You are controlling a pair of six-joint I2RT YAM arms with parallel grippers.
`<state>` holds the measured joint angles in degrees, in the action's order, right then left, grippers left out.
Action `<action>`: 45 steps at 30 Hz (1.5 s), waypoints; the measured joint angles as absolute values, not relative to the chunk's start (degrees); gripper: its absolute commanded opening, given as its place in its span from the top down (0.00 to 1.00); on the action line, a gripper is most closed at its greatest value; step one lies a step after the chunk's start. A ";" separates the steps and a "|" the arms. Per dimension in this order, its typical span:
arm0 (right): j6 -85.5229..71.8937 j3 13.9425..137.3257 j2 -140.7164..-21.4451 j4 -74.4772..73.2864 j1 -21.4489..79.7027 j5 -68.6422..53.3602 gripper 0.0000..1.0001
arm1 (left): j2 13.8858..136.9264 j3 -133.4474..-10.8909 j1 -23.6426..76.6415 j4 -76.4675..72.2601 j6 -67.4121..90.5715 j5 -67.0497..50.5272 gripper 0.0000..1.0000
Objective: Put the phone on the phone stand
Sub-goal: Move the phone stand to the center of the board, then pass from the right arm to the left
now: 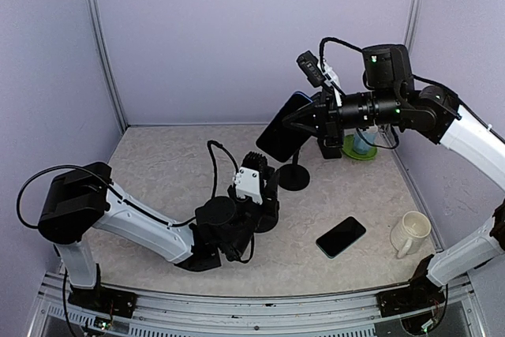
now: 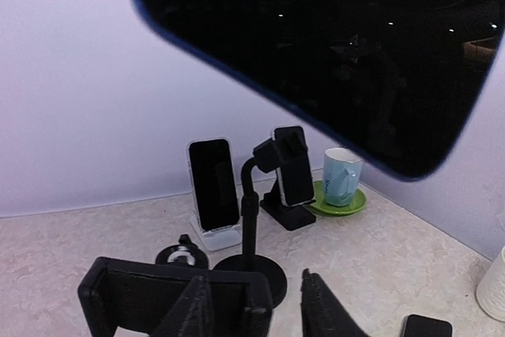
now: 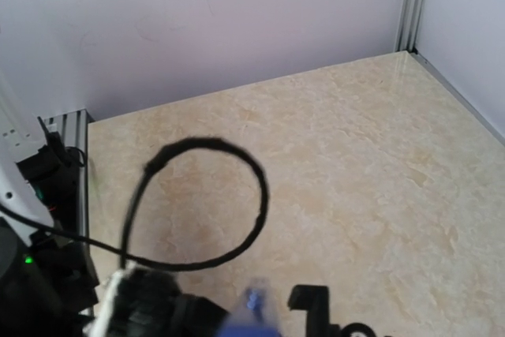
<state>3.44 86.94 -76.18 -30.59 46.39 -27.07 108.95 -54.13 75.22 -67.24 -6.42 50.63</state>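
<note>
The phone [image 1: 282,130] is a glossy black slab with a blue rim and rounded corners. It is held tilted in the air, up at 12 o'clock from the phone stand [image 1: 294,177]. The stand is matte black, with a thin stem on a round disc base, and it rests on the mottled beige stone-look table [image 1: 158,171]. The right gripper [image 1: 306,118] is clamped on the phone's edge at its 3 o'clock side.

The left gripper [image 2: 278,313] sits low by the table with its black fingers slightly parted and the phone stand's black head between them.

A second dark phone [image 1: 341,236] lies flat at 4 o'clock from the stand. A cream mug [image 1: 410,232] stands at its 3 o'clock. A blue cup [image 1: 363,141] sits on a green saucer [image 1: 364,154] near the back wall.

In the left wrist view the held phone fills the top and is cut off by the frame. The right wrist view shows a blurred blue smear at the bottom edge and a looped black cable [image 3: 197,195].
</note>
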 measured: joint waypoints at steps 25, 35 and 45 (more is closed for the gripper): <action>6.44 99.74 -80.16 -39.35 42.50 -27.22 1.00 | 70.57 -41.47 84.93 -52.42 -1.06 41.06 0.01; 14.22 105.10 -88.77 -49.95 45.52 -33.26 1.00 | 56.51 -48.75 73.76 -24.21 5.50 26.20 0.01; 21.98 106.26 -91.85 -55.66 54.94 -36.95 1.00 | 61.06 -54.92 66.65 -6.70 6.96 8.75 0.01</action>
<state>21.98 106.26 -91.85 -55.66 54.94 -36.95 61.06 -54.92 66.65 -6.70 6.96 8.75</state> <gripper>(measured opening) 0.080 0.988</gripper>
